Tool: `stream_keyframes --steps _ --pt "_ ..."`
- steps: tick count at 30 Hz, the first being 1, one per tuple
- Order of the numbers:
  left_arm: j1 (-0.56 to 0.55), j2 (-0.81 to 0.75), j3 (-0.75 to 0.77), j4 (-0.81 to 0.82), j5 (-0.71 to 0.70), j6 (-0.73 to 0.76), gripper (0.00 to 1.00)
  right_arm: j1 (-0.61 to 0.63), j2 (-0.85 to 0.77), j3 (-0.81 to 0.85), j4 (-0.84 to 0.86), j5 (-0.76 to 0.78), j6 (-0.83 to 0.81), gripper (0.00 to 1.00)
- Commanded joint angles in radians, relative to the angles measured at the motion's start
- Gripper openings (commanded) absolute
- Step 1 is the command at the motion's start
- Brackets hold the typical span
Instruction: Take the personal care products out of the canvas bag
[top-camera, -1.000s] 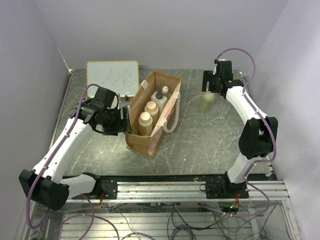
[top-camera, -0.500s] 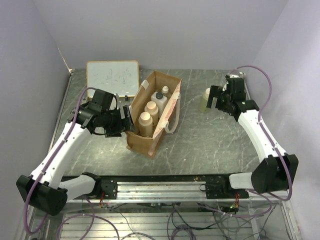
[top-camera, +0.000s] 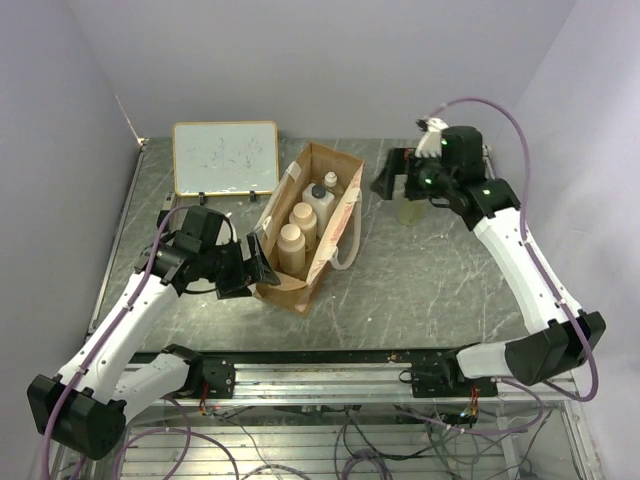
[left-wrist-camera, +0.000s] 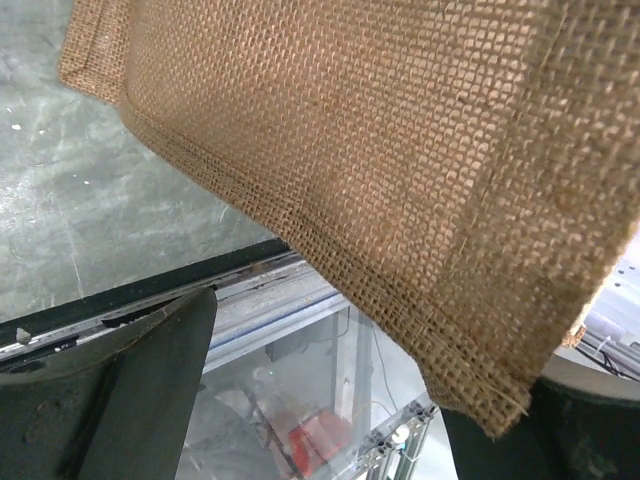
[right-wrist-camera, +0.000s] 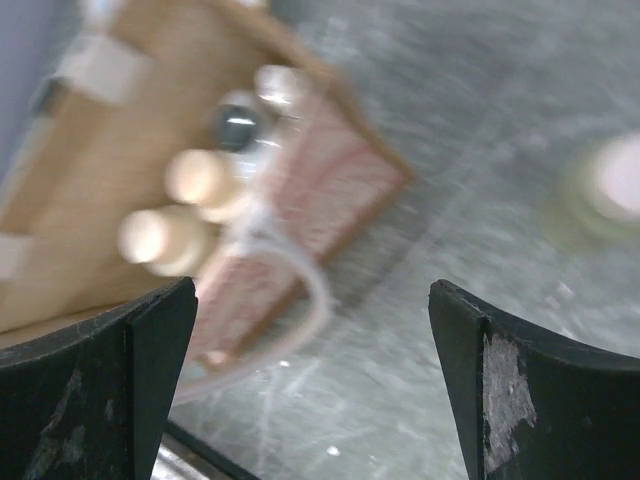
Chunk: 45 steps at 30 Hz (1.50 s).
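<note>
The tan canvas bag (top-camera: 318, 262) stands open mid-table and fills the top of the left wrist view (left-wrist-camera: 380, 150). Inside it are two beige bottles (top-camera: 291, 245) (top-camera: 303, 218), a white bottle with a dark cap (top-camera: 318, 195) and a slim amber bottle with a white top (top-camera: 331, 180). A pale green bottle (top-camera: 410, 210) stands on the table to the right, and it shows blurred in the right wrist view (right-wrist-camera: 610, 180). My left gripper (top-camera: 258, 262) is open at the bag's left near side, with the bag's corner against one finger (left-wrist-camera: 570, 430). My right gripper (top-camera: 392, 180) is open above the table, between the bag and the lone bottle.
A framed whiteboard (top-camera: 225, 155) lies at the back left. The bag's cream handle loop (top-camera: 345, 250) hangs off its right side. The aluminium rail (top-camera: 350, 375) runs along the near edge. Purple walls close in the left, back and right.
My right gripper left the pale green bottle standing on the table and swung left toward the bag. My left gripper slid nearer along the bag's left side.
</note>
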Motion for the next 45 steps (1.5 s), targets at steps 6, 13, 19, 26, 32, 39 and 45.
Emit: stream_keyframes --steps 6,13,19,26,32,39,45 --pt "-0.007 0.037 -0.003 -0.065 0.005 0.102 0.92 0.458 0.179 0.285 -0.062 0.04 0.077 0.85" --pt "-0.007 0.045 -0.001 -0.07 0.036 0.179 0.91 0.647 0.359 0.343 -0.12 0.306 0.12 0.74" --pt "-0.006 0.048 0.02 -0.102 0.043 0.238 0.91 0.682 0.469 0.364 -0.125 0.413 0.137 0.74" --pt "-0.006 0.058 0.037 -0.104 0.041 0.267 0.91 0.691 0.528 0.362 -0.078 0.436 0.131 0.73" --pt "-0.006 0.086 0.067 -0.136 0.017 0.316 0.91 0.691 0.561 0.368 -0.061 0.447 0.125 0.73" --pt "-0.006 0.094 0.078 -0.15 0.011 0.34 0.92 0.691 0.594 0.384 -0.059 0.464 0.104 0.71" --pt "-0.007 0.1 0.079 -0.152 0.006 0.348 0.91 0.696 0.623 0.408 -0.068 0.478 0.092 0.69"
